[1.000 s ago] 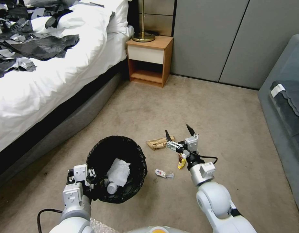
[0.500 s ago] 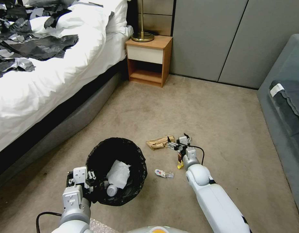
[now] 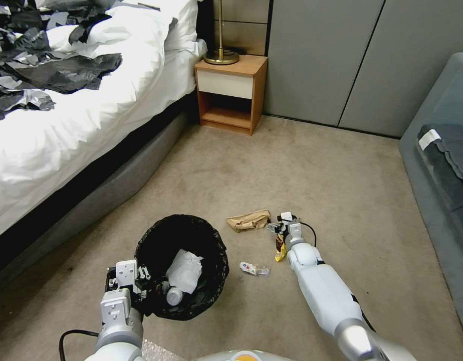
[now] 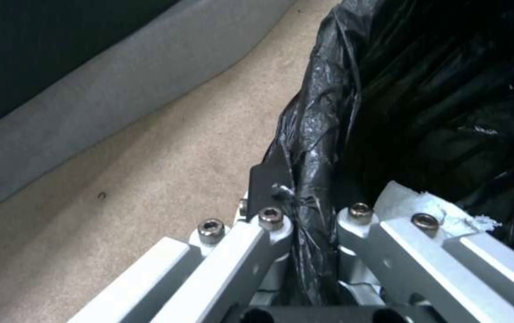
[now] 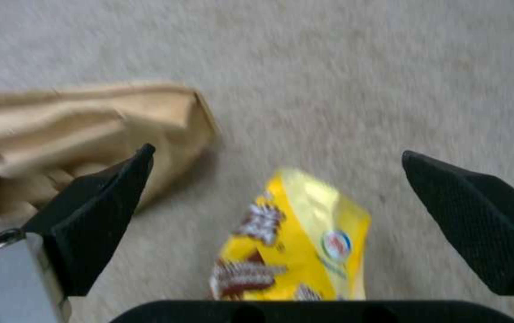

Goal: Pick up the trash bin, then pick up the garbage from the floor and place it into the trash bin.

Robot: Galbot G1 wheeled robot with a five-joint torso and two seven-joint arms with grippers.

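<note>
The trash bin point(image 3: 211, 281), lined with a black bag point(image 4: 341, 116), hangs tilted at my lower left. It holds a white tissue point(image 3: 184, 269) and a small bottle point(image 3: 173, 296). My left gripper point(image 3: 140, 287) is shut on its rim point(image 4: 305, 211). Garbage lies on the floor point(image 3: 341, 200): a brown paper bag point(image 3: 249, 220), a yellow snack wrapper point(image 3: 280, 250) and a small white-and-red packet point(image 3: 252, 269). My right gripper point(image 3: 278, 226) is low over the carpet, open. In the right wrist view the yellow wrapper point(image 5: 305, 242) lies between its fingers point(image 5: 98, 215), with the brown bag point(image 5: 59, 130) beside one finger.
A bed point(image 3: 66, 115) with white bedding and black bags runs along the left. A wooden nightstand point(image 3: 231, 93) with a brass lamp stands at the back. A grey sofa point(image 3: 442, 165) lines the right, with grey panels behind. Open carpet lies in between.
My right arm has stretched forward and down, bringing its open gripper from above the litter to floor level around the yellow wrapper. The left gripper keeps its hold on the bin.
</note>
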